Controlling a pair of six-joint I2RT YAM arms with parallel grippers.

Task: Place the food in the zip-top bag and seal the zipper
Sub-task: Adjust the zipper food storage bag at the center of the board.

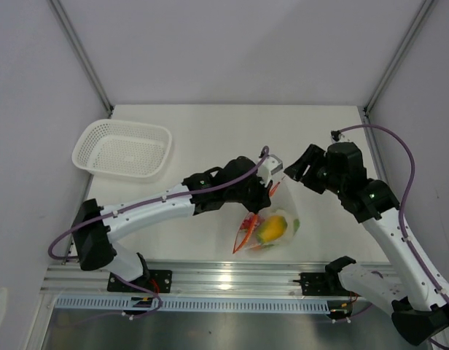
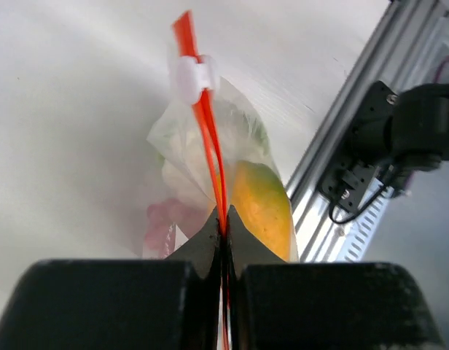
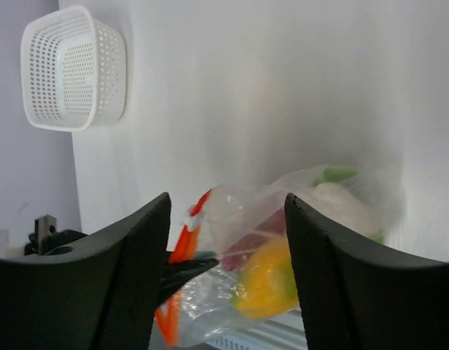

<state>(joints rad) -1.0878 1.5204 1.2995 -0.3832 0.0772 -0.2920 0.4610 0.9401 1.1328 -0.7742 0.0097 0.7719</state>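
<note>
The food [image 1: 272,229] is lying inside the zip-top bag [image 1: 289,216], low in the middle. The left gripper [image 2: 224,237] is pinching the zipper [image 2: 205,124]. The right gripper [image 3: 226,211] is hanging with its fingers spread.

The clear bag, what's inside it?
A yellow-orange mango, a pinkish-red grape bunch and a white-and-green vegetable show through the bag. Anything beneath them is covered.

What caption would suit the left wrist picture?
Left pincer pinching the zipper of the clear bag, mango inside.

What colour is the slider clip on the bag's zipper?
White slider clip, red-orange zipper; best in left wrist view.
</note>
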